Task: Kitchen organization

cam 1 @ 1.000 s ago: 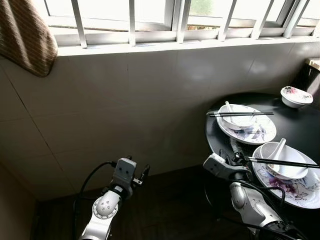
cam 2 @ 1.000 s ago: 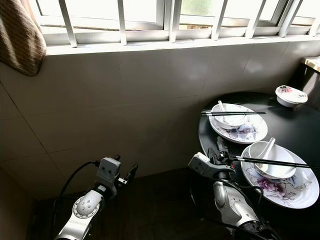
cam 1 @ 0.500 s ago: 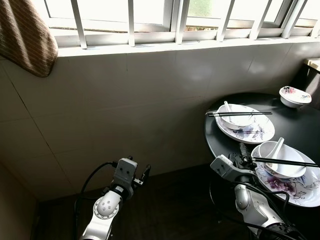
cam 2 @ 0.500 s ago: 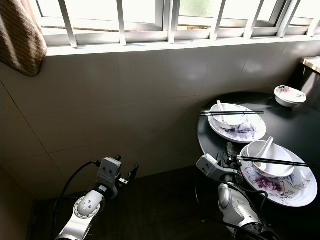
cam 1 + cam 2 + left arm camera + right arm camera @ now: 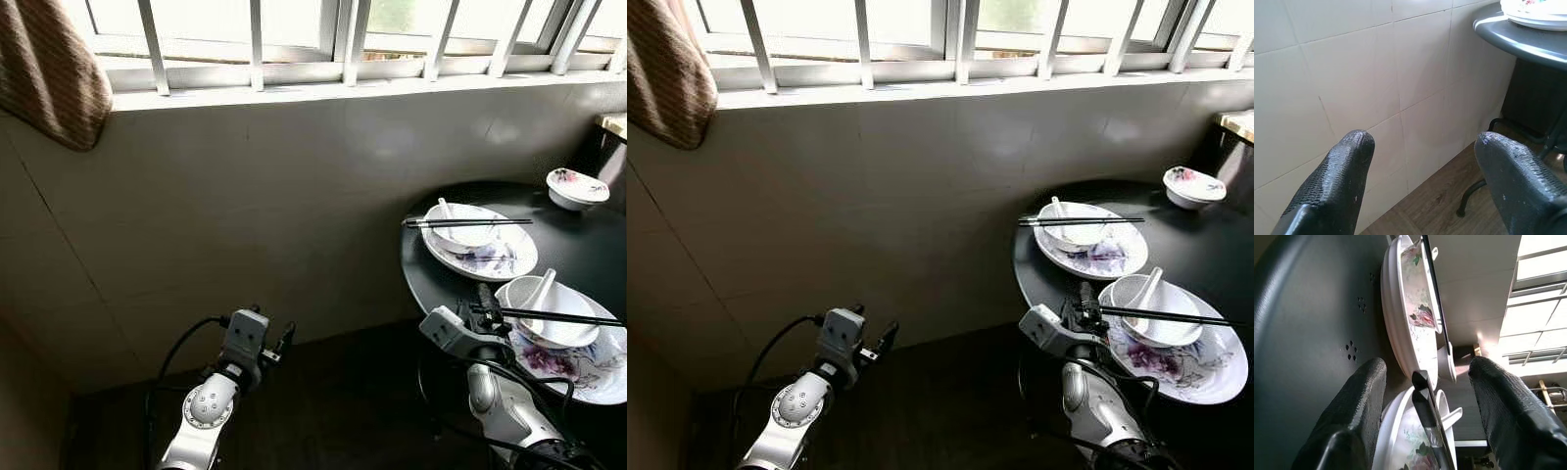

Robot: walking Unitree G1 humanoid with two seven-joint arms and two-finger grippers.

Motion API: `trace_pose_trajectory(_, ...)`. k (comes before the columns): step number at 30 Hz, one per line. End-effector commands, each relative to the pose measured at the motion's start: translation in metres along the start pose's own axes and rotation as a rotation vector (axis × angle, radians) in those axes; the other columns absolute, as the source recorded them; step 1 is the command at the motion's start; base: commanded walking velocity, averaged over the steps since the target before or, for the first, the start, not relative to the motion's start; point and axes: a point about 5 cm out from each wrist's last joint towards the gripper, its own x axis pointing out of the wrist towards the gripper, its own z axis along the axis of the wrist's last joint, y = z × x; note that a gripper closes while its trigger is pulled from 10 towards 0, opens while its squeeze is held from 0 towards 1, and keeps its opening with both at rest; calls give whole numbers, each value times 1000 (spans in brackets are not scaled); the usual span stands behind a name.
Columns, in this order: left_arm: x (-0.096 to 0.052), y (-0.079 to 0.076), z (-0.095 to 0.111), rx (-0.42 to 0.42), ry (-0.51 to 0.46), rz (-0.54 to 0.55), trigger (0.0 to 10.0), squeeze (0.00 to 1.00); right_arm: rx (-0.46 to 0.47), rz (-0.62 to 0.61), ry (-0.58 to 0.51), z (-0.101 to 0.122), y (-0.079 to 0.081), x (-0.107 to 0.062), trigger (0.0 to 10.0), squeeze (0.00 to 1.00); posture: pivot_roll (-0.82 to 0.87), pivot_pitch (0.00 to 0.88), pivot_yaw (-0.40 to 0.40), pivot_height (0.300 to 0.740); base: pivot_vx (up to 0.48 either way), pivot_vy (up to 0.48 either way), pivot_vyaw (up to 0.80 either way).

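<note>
Little of the tidying looks done: every dish sits on the round black desk (image 5: 588,257) under the window (image 5: 323,39), nothing stacked or carried off. The right pincer (image 5: 1422,396) is at the desk's near edge, its fingers (image 5: 1359,406) spread apart with the ends of the nearer chopsticks (image 5: 558,316) lying between them, not yet clamped. The left pincer (image 5: 1422,161) hangs low by the tiled wall (image 5: 1376,73), fingers also apart and holding nothing.

By count there are two flowered plates, the near plate (image 5: 588,367) and the far plate (image 5: 500,260). Each carries one white bowl, the near bowl (image 5: 563,331) and the far bowl (image 5: 468,235), and each bowl holds one white spoon (image 5: 541,290) with one pair of chopsticks (image 5: 470,222) across its rim. A third, small bowl (image 5: 576,188) stands alone at the back. A brown cloth (image 5: 49,69) hangs by the window.

My judgement is that lifting the near chopsticks comes first, with all the crockery left to clear
</note>
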Motion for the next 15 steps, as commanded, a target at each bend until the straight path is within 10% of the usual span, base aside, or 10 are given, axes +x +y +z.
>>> trace_pose_trajectory(1,3,-2,3,-6,-10,-9,10000,0,13,2,36,-11,-5,2,10000,0,-57,0,-54,740,0,0,0)
trace_pose_trajectory(15,4,-2,4,-8,-14,-6,10000,0,16,17,-1,-19,-15,14,10000,0,-50,0,-61,740,0,0,0)
